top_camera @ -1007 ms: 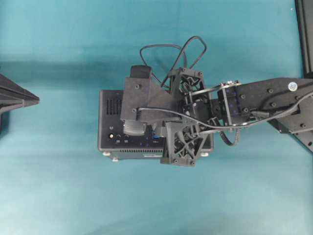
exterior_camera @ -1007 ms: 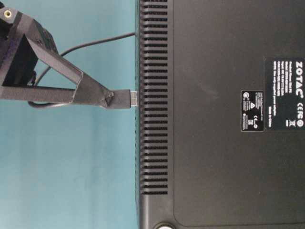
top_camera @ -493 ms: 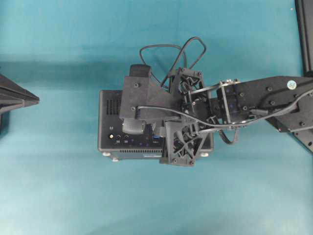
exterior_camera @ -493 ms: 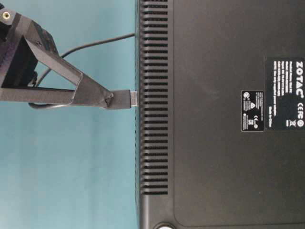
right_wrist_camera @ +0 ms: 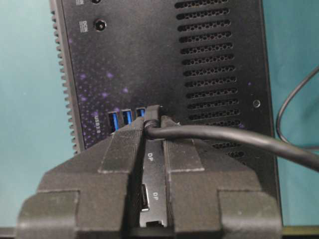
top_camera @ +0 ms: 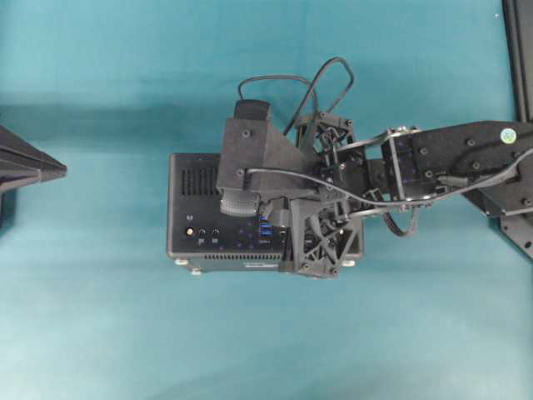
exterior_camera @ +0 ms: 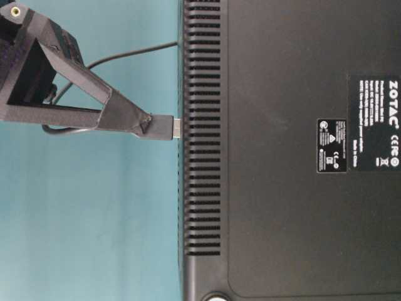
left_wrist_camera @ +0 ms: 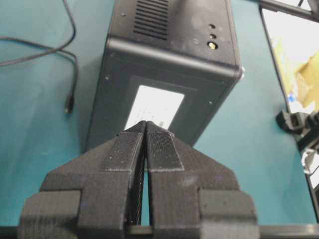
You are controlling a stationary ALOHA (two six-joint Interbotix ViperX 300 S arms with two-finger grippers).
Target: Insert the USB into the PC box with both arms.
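Observation:
The PC box (top_camera: 190, 208) lies mid-table with its port face up. In the right wrist view, my right gripper (right_wrist_camera: 152, 124) is shut on the USB (right_wrist_camera: 152, 115) plug. The plug sits just right of the blue ports (right_wrist_camera: 122, 120), and its cable (right_wrist_camera: 224, 137) trails off to the right. At table level the plug's metal tip (exterior_camera: 178, 128) meets the box's face (exterior_camera: 200, 128); how deep it sits cannot be told. My left gripper (left_wrist_camera: 146, 125) is shut on nothing and points at the box's labelled side (left_wrist_camera: 152, 107) from a distance, apart from it.
The cable loops (top_camera: 291, 83) on the teal table behind the box, and its free end (left_wrist_camera: 69, 104) lies left of the box in the left wrist view. A black frame post (top_camera: 518, 50) stands at the far right edge. Clutter (left_wrist_camera: 304, 74) lies beyond the table's right side.
My right gripper with the plug shifted slightly, tilting a little at table level and uncovering the blue ports from above. The plug tip stays at the box face. The left arm is still.

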